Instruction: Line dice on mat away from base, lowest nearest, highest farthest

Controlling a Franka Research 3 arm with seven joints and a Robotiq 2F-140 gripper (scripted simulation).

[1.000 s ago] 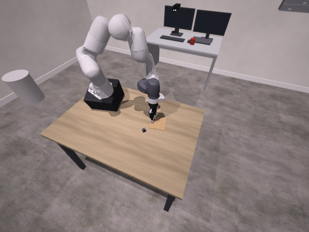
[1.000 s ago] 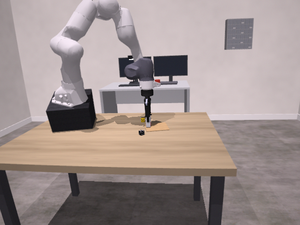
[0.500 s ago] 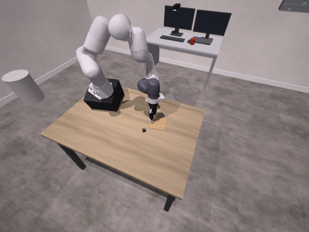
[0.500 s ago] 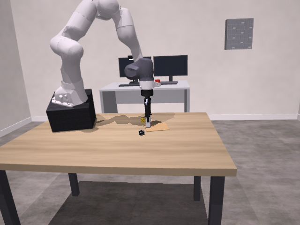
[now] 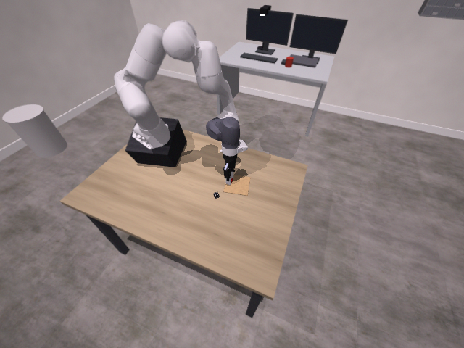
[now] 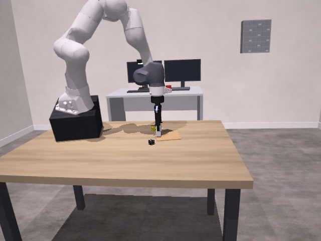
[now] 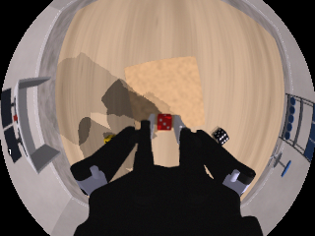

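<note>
A red die (image 7: 164, 122) sits at the middle of the tan mat's edge nearest the base, between my fingers. My gripper (image 7: 164, 121) stands upright over it with its fingers parted a little wider than the die, so it is open and the die rests on the mat (image 5: 237, 185). A black die (image 5: 216, 195) lies on the bare table just off the mat's edge; it also shows in the exterior view (image 6: 151, 141). A yellow die (image 6: 153, 128) lies on the table on the base side of the gripper (image 6: 158, 132), off the mat.
The robot's black base block (image 5: 157, 142) stands at the table's back left corner. The mat is small and lies near the table's far middle. A desk with monitors (image 5: 284, 48) stands behind the table.
</note>
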